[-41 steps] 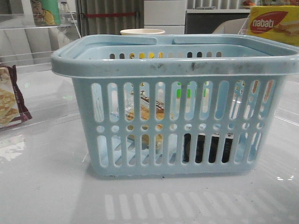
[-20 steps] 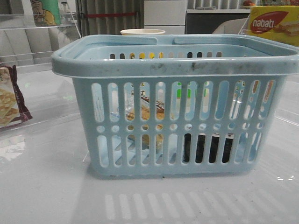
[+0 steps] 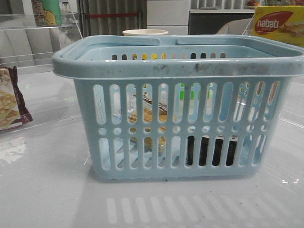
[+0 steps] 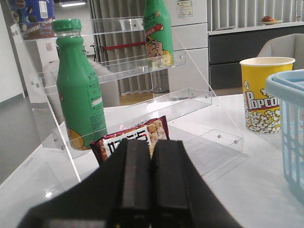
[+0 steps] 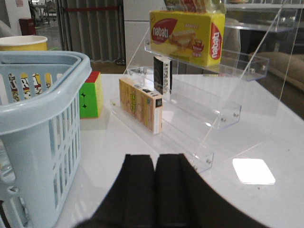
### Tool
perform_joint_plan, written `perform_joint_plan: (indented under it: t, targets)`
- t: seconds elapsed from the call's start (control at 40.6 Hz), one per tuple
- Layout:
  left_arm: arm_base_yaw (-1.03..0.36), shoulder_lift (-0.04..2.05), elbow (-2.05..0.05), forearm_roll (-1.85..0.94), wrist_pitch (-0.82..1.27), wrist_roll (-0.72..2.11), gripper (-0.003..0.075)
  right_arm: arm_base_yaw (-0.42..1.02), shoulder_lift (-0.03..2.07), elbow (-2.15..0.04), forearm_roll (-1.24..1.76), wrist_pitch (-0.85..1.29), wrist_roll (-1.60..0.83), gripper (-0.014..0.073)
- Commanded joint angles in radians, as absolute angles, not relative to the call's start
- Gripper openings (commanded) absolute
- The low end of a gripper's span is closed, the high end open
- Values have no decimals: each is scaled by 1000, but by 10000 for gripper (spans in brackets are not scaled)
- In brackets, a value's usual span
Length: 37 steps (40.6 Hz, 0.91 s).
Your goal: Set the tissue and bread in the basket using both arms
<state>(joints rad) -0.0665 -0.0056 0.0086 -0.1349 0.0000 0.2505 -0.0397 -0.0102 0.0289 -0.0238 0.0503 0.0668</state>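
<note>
The light-blue basket [image 3: 178, 64] stands in the middle of the table in the front view. Through its slots I see the bread packet [image 3: 148, 114] inside at the left and the black tissue pack [image 3: 210, 151] on the basket floor at the right. No gripper shows in the front view. My left gripper [image 4: 151, 145] is shut and empty, to the left of the basket [image 4: 287, 95]. My right gripper [image 5: 155, 159] is shut and empty, to the right of the basket [image 5: 40, 85].
Left side: a clear shelf rack [image 4: 118, 71] with green bottles [image 4: 78, 85], a maroon-edged snack bag [image 4: 135, 137] and a popcorn cup [image 4: 263, 92]. Right side: a clear rack [image 5: 209, 114] with the nabati box [image 5: 187, 35], a small carton [image 5: 140, 104] and a colour cube [image 5: 90, 95].
</note>
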Motion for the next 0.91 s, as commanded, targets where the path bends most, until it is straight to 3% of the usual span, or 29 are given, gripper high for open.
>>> perform_joint_plan:
  t: [0.0,0.886]
  targets:
    - [-68,-23,6,-146,-87,248,99,-46,-29,31,-83,-78,64,57]
    - [-68,-23,6,-146,-87,248,99,-46,-29,31,-39,-103,65,57]
